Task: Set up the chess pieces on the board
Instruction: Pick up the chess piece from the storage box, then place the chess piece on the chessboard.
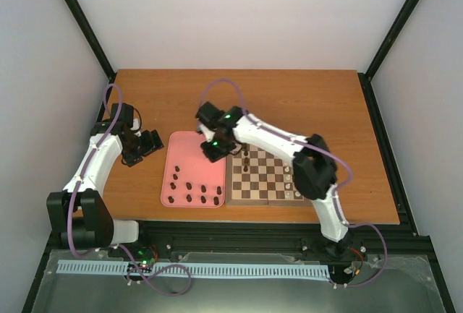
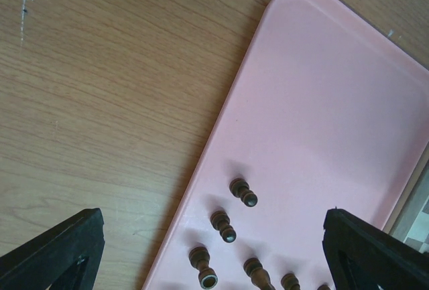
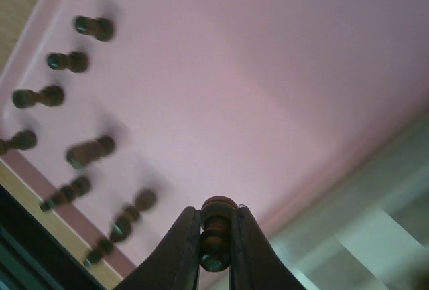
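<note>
The checkered board (image 1: 264,177) lies right of the pink tray (image 1: 189,150). Several dark chess pieces (image 1: 189,199) stand on the tray, and two dark pieces (image 1: 246,160) stand near the board's far left. My right gripper (image 1: 215,150) hangs over the tray's right edge. In the right wrist view it (image 3: 217,218) is shut on a dark piece (image 3: 218,204), held above the tray (image 3: 255,69) near the board (image 3: 375,230). My left gripper (image 1: 148,142) is open and empty left of the tray. In its wrist view (image 2: 213,216) dark pieces (image 2: 243,192) stand between its fingers (image 2: 64,250).
Cream-white pieces (image 1: 293,183) stand along the board's right side. The wooden table (image 1: 289,103) stretches behind the tray and board. A sliver of the board (image 2: 419,216) shows at the right of the left wrist view. Black frame posts flank the table.
</note>
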You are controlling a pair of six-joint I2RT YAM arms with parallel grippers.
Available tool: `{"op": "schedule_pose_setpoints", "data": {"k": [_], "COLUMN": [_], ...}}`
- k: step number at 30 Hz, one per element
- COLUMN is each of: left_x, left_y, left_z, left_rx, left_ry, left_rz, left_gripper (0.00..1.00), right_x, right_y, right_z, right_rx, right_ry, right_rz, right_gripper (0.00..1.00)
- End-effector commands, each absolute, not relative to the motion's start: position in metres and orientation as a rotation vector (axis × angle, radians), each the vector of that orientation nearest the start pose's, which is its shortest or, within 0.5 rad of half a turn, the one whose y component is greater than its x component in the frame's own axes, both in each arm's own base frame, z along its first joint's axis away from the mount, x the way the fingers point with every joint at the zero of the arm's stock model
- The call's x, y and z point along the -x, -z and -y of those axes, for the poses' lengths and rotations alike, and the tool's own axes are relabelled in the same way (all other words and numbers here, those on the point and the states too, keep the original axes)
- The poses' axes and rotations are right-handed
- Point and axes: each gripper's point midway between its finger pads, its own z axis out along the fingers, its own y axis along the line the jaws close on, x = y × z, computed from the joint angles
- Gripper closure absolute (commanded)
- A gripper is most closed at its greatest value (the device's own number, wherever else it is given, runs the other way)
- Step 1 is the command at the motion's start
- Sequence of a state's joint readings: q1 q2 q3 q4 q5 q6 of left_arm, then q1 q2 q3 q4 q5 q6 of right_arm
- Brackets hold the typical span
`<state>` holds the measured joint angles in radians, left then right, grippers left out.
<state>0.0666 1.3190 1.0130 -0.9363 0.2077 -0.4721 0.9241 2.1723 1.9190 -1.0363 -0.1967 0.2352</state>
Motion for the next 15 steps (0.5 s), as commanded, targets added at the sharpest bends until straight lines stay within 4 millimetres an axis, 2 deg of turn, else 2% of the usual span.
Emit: {"op": "schedule_pose_setpoints", "data": {"k": [1, 4, 8, 10, 15], "left_x": [-0.293, -0.294, -0.294, -0.294, -0.296], "left_y": [-0.137, -0.137, -0.136, -0.135, -0.133], "left_z": [0.016, 0.017, 0.018, 0.018, 0.02], "left_rx": [0.691, 0.689, 0.69, 0.692, 0.692], "left_ry": [0.403, 0.409, 0.414, 0.419, 0.433], "left_rz": [-2.708, -2.709, -2.714, -2.715, -2.72], "left_gripper": [0.0, 0.0, 0.0, 0.0, 0.0], "right_x": [-0.278, -0.265, -0.253, -0.252, -0.254], "right_y": [-0.115, -0.105, -0.095, -0.089, -0.079], "right_z": [-0.356, -0.325, -0.295, -0.288, -0.287], "right_rx": [0.834, 0.784, 0.699, 0.653, 0.63], "right_ry": [-0.42, -0.385, -0.371, -0.393, -0.404], "right_rz": [-2.817, -2.872, -2.904, -2.911, -2.922], "right_gripper": [0.97, 0.97, 0.97, 0.97, 0.97]}}
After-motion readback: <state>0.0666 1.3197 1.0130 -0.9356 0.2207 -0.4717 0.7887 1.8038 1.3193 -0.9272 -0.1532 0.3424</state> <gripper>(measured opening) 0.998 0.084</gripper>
